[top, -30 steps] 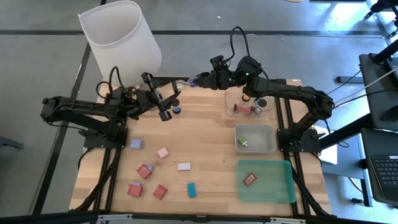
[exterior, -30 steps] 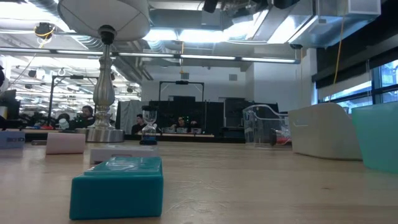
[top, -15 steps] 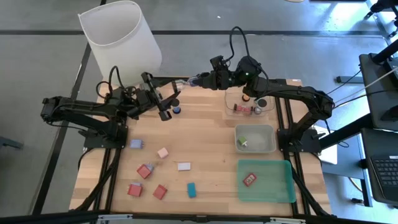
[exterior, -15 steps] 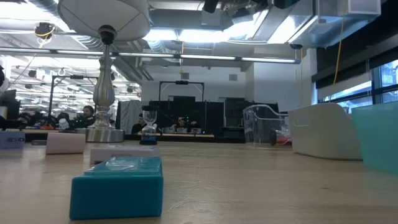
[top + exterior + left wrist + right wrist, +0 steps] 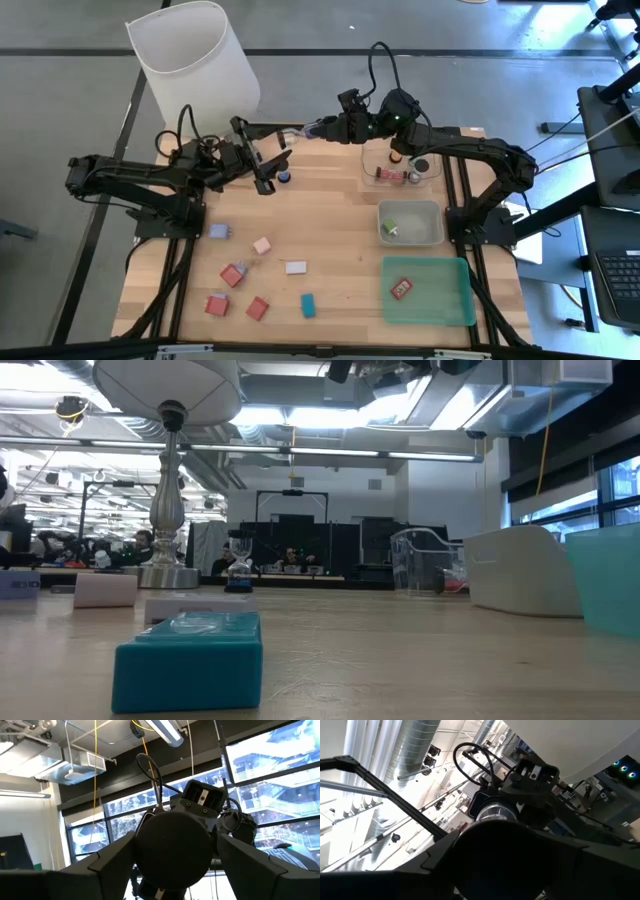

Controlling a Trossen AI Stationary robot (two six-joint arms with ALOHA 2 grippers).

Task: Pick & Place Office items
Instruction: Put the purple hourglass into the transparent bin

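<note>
Both arms hang high over the table's far part, facing each other. My left gripper [image 5: 274, 165] is open above a sand timer with blue sand [image 5: 284, 177], which stands on the wood. My right gripper [image 5: 306, 130] holds a clear object near the lamp's foot. Loose on the near left of the table lie a lavender block [image 5: 218, 231], a pink block [image 5: 262, 245], a white block [image 5: 296, 267], three red blocks [image 5: 233, 274] and a teal block [image 5: 308, 305], which is nearest in the low view [image 5: 188, 660].
A big white-shaded lamp [image 5: 195, 60] stands at the far left. On the right are a clear tray [image 5: 434, 180] with black cylinders and a red piece, a grey tray [image 5: 432, 238] with a small green piece, and a green tray [image 5: 452, 310] holding a red block [image 5: 402, 289].
</note>
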